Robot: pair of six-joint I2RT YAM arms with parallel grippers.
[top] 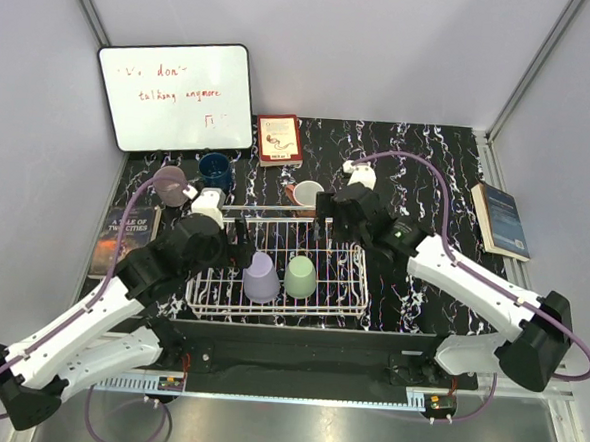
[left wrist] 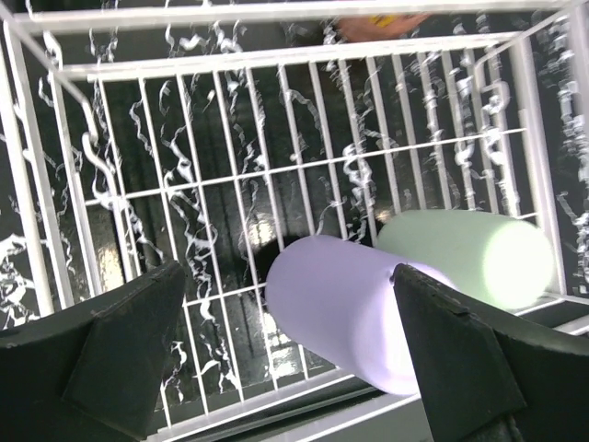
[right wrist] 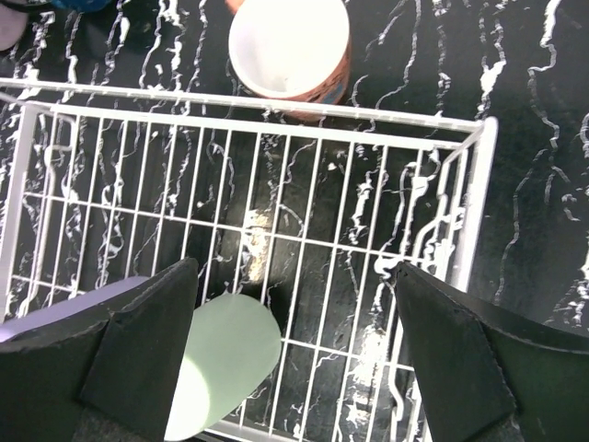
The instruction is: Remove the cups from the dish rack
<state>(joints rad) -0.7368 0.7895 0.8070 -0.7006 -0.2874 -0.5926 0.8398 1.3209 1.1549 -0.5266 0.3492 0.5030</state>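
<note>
— starting at the left, which cups are out?
— mauve cup (top: 169, 185) and dark blue cup (top: 216, 170), on the worktop (top: 428, 169) behind the dish rack (top: 351, 285).
— left claw (left wrist: 287, 272)?
— spread wide, empty, just beside the lavender cup (top: 261, 277).
— inside the rack?
— lavender and light green cup (top: 301, 276), upside down, side by side near the front.
— further right?
— terracotta cup (right wrist: 290, 46) upright just behind the rack; right claw (right wrist: 296, 269) wide open over the rack, gripping nothing.

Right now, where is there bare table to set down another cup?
Bare: back-right tabletop, between the red book and the right-hand blue book. Crowded: behind the dish rack, where the mauve cup, dark blue cup and terracotta cup stand.
</note>
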